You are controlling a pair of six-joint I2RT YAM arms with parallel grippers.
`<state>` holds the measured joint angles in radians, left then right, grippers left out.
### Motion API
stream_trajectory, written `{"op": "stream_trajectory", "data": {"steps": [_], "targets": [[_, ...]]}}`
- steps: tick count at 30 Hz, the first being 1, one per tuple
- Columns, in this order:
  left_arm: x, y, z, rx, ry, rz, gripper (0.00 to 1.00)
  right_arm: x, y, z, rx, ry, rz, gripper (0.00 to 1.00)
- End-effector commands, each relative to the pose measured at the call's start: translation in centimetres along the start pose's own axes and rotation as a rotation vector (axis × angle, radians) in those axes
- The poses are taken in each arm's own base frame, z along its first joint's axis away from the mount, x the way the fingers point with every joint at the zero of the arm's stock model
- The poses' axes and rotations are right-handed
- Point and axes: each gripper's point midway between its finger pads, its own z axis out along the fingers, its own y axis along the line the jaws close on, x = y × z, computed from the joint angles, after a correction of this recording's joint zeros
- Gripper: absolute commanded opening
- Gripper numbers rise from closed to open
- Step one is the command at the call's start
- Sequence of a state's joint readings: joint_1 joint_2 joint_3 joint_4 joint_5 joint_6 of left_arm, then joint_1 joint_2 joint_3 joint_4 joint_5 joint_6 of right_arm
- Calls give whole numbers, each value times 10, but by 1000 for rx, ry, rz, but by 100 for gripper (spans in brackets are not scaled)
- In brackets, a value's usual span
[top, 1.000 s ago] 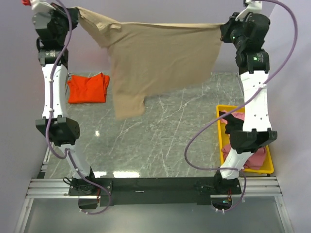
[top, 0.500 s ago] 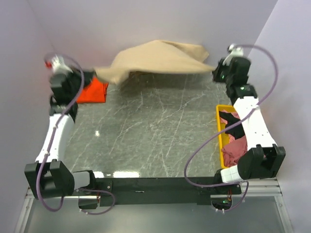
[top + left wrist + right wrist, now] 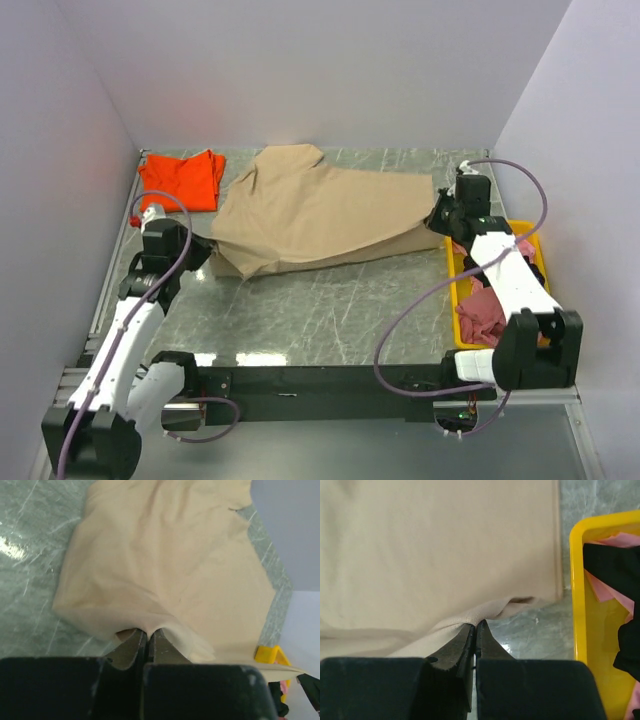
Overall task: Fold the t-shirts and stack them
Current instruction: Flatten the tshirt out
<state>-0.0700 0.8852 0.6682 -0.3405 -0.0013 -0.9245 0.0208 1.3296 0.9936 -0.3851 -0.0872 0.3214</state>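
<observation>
The large tan-beige t-shirt lies spread on the marble table, stretched between my grippers. My left gripper is shut on its left edge; in the left wrist view the gripper pinches a fold of the tan cloth. My right gripper is shut on its right edge; in the right wrist view the gripper pinches a ridge of the tan cloth. A folded orange-red t-shirt lies at the back left. Pink and dark t-shirts sit bunched in the yellow tray.
The yellow plastic tray stands along the right side of the table, close to my right gripper; its rim shows in the right wrist view. Purple walls enclose the table on the left, back and right.
Both arms have come down and toward the near side. The tan t-shirt, held high in the air before, now lies spread on the table, still gripped at both edges.
</observation>
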Motion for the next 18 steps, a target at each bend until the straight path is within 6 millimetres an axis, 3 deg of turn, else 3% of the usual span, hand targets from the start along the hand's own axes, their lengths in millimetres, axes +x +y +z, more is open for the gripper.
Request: {"op": "stream_trajectory", "data": {"steps": [1,5,7,9,10,14,16,17,18], "targets": [[-26,-25,-32,35,-84,-44,0,-34,20,-43,-86,-154,28,0],[-75,-66,-86,157,-268,-56,1,-66,36,-103,-147,-304,17,0],[-108,-96,-133,276,-408,-58,1,-83,44,-144,-179,-408,-8,0],[-131,-119,-177,383,-514,-56,1,-104,51,-197,-200,-530,-27,0],[-149,-138,-213,471,-598,-50,0,-117,57,-226,-221,-594,-39,0],[-173,-167,-277,646,-726,-76,1,-139,73,-316,-308,-801,-34,0],[-180,-181,-303,724,-775,-52,1,-145,81,-349,-351,-866,-48,0],[-185,-186,-307,722,-786,-42,1,-146,82,-359,-356,-886,-54,0],[-192,-193,-327,751,-818,-41,0,-148,84,-366,-364,-899,-60,0]]}}
